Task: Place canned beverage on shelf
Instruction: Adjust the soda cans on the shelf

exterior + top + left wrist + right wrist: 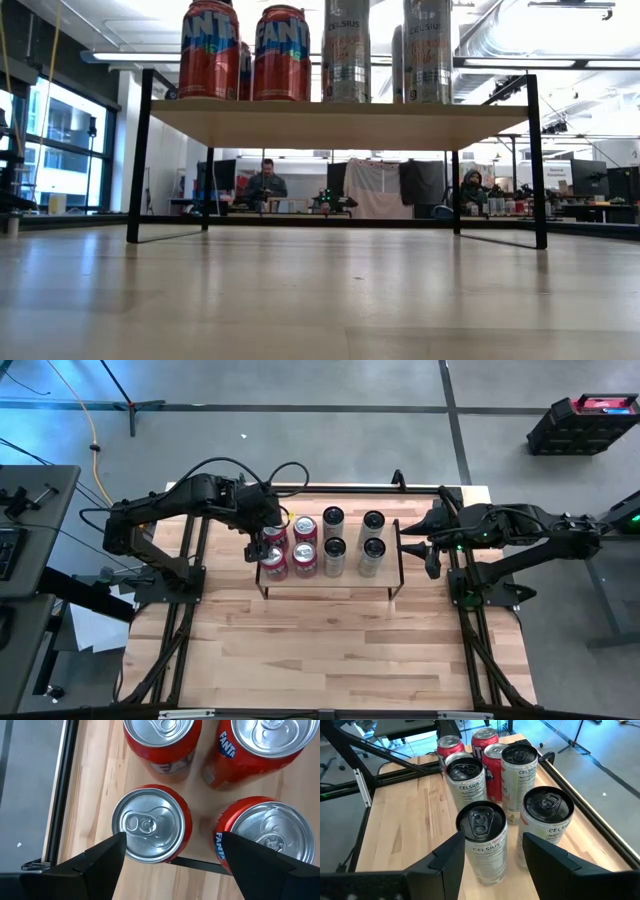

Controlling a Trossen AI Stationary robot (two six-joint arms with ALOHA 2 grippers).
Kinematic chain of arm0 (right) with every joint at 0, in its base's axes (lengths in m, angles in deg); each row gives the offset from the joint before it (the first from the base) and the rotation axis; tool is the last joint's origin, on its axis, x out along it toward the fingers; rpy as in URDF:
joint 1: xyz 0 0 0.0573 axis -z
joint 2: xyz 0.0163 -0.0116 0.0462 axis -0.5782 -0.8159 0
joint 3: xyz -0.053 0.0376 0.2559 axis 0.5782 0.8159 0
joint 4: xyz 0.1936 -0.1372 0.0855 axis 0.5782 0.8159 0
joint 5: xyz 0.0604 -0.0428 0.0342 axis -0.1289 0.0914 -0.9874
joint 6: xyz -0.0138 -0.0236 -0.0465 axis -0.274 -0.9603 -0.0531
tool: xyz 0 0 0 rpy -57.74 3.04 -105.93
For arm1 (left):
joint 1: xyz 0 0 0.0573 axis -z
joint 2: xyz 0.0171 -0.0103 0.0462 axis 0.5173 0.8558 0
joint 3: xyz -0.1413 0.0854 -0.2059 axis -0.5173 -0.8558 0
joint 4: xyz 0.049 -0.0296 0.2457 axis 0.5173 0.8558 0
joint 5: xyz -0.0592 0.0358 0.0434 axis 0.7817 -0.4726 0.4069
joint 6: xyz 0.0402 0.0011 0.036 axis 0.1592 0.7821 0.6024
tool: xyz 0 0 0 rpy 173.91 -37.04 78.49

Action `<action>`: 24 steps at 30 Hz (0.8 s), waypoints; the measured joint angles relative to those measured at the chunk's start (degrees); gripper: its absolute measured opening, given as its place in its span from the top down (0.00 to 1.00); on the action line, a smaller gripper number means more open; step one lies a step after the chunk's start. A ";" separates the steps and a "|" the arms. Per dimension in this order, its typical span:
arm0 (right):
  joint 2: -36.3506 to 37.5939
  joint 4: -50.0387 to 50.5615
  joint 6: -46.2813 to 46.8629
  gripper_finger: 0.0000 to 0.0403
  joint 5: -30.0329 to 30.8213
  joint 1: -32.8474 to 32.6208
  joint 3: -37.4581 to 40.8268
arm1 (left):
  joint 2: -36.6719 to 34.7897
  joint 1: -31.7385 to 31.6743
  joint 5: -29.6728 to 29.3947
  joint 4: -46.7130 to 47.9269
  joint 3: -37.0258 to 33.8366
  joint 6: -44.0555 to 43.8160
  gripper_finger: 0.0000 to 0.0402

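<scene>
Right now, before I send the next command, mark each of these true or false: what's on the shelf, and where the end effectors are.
1. Four red Fanta cans stand on the shelf. True.
2. The Celsius cans lie on their sides. False: all four stand upright.
3. The left end effector is above the red cans with its fingers apart. True.
4. The right end effector is clamped on a Celsius can. False: in the high view it sits off the shelf's right end, touching no can.
5. The red cans occupy the shelf's right half. False: they are on the left half and the Celsius cans on the right.
</scene>
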 joint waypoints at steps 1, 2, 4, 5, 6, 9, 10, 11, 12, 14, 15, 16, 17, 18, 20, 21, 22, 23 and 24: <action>0.02 0.00 0.25 0.54 0.00 0.00 0.00 | 0.00 0.00 0.02 0.10 0.00 0.00 0.21; 0.01 0.00 0.65 0.54 0.00 0.00 0.00 | 0.00 0.00 0.00 0.12 0.00 0.00 0.21; 0.02 0.00 1.26 0.54 0.00 0.01 0.00 | 0.00 0.00 0.00 0.12 0.00 0.00 0.21; 0.00 0.00 1.43 0.54 0.00 0.01 -0.02 | 0.00 0.00 0.00 0.11 0.00 0.00 0.21; 0.00 0.00 1.46 0.54 0.00 0.01 0.00 | 0.00 0.00 0.00 0.07 0.00 0.00 0.21; 0.02 0.00 1.47 0.54 0.00 0.01 0.00 | 0.00 -0.04 -0.17 -0.11 0.00 0.00 0.21; 0.02 0.00 1.46 0.54 0.00 -0.01 0.00 | 0.00 -0.04 -0.55 -0.05 0.07 -0.02 0.21; 0.00 0.00 1.44 0.54 0.00 0.00 -0.02 | 0.04 -0.04 -0.86 -0.02 0.32 -0.08 0.21; 0.01 0.00 1.39 0.54 0.00 0.01 0.00 | 0.03 -0.04 -0.90 -0.11 0.71 -0.19 0.21; 0.01 -0.01 1.34 0.54 0.00 0.00 0.00 | -0.09 -0.04 -0.94 -0.07 1.80 -0.45 0.21; 0.01 -0.01 1.34 0.54 0.00 0.00 0.00 | -0.11 -0.04 -0.97 -0.10 2.55 -0.50 0.21; 0.00 -0.02 1.34 0.54 0.00 -0.01 -0.02 | -0.11 -0.04 -0.99 -0.12 3.34 -0.62 0.21; 0.00 -0.01 1.33 0.54 0.00 0.01 -0.02 | -0.11 -0.04 -1.01 -0.12 4.24 -0.63 0.21; 0.02 -0.02 1.33 0.54 0.00 0.01 0.00 | -0.11 -0.04 -1.03 -0.30 5.23 -0.63 0.21; 0.00 -0.02 1.32 0.54 0.00 0.01 0.00 | -0.21 -0.04 -0.85 -2.09 6.95 -0.61 0.21; 0.00 -0.02 1.30 0.54 0.00 0.01 -0.02 | -0.28 -0.04 -0.43 -3.83 7.42 -0.70 0.21; 0.02 -0.08 1.30 0.54 0.00 -0.01 0.00 | -0.30 -0.04 0.33 -5.76 7.59 -1.23 0.21; 0.01 -0.20 1.29 0.54 0.00 0.00 -0.01 | -0.28 -0.04 1.13 -7.49 7.59 -1.90 0.21; 0.02 -0.43 1.28 0.54 0.00 0.00 -0.01 | -0.12 -0.04 1.65 -8.92 7.43 -2.43 0.21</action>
